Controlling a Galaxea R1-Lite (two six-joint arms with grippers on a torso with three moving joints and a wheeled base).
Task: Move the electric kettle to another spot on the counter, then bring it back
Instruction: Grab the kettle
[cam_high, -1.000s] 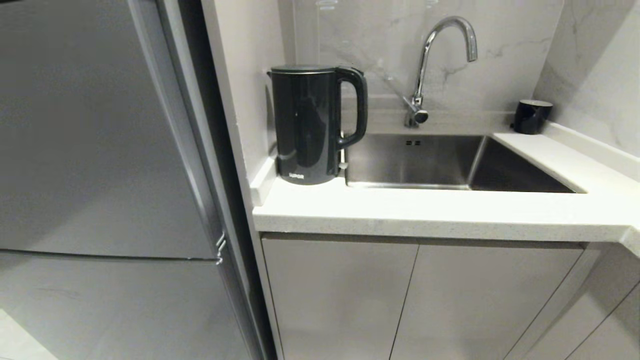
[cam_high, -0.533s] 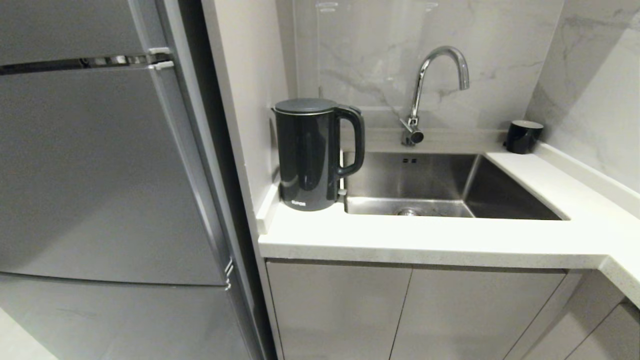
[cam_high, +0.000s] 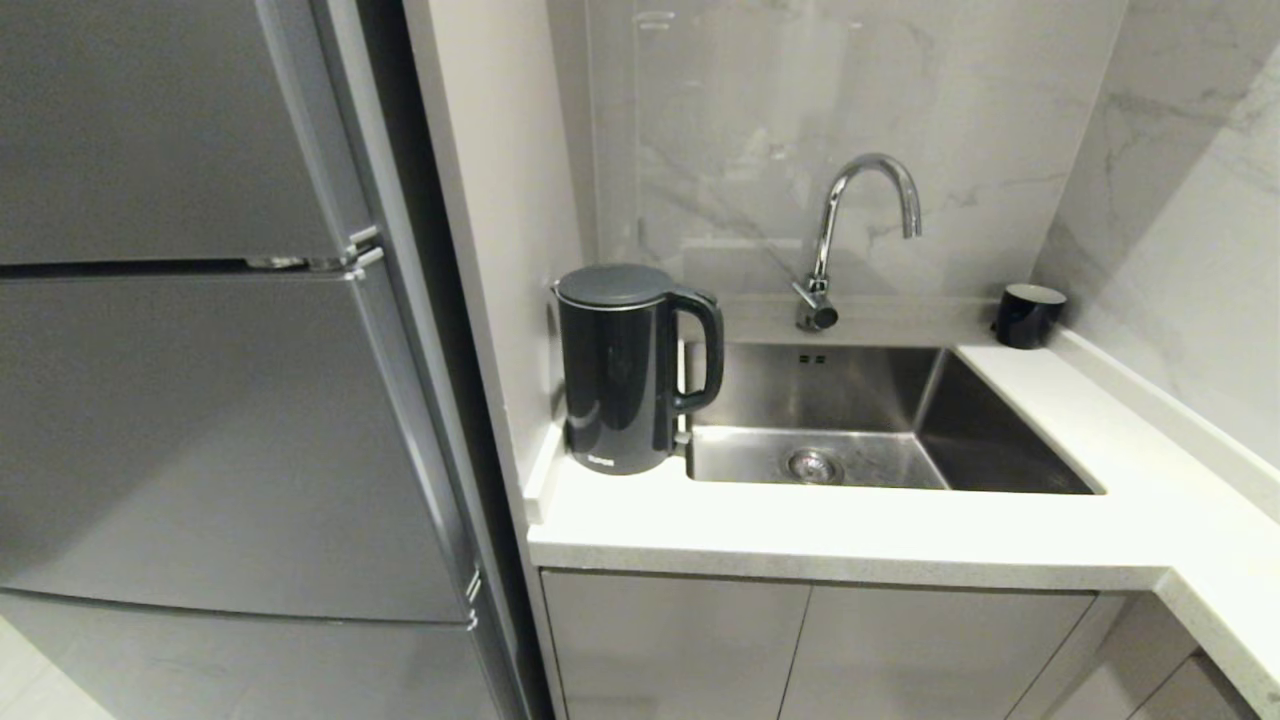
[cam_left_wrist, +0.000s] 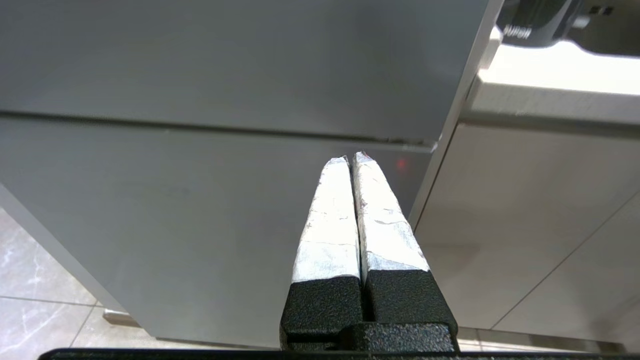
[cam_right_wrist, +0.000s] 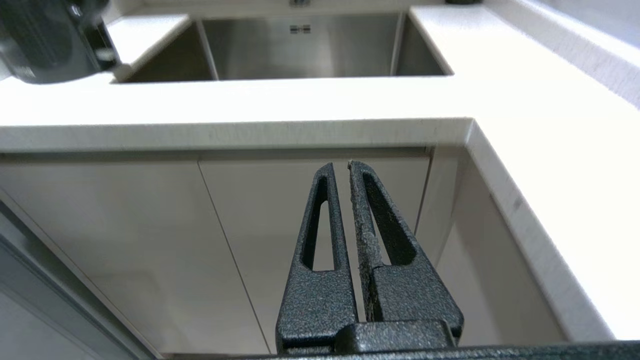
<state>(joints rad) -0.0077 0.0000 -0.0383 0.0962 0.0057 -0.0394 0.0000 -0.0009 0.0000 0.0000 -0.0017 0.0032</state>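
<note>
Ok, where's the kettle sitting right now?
In the head view the kettle stands upright on the counter at its left end, tucked against the side wall, directly left of the sink, with its handle toward the basin.

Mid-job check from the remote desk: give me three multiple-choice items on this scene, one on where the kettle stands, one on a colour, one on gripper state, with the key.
1. Where does the electric kettle stand?
A. in the sink
B. on the counter, at the sink's left end
C. beside the cup

2. What colour is the small cup in the far corner?
A. black
B. white
C. red

3. How do the two grippers stand?
A. both open wide
B. one holds the kettle
C. both shut, holding nothing

Key: 1 B, its base rests on the white top next to the wall panel. 2 A, it is as dark as the kettle. 3 C, the left gripper and the right gripper each show fingers pressed together, below the counter's edge.
</note>
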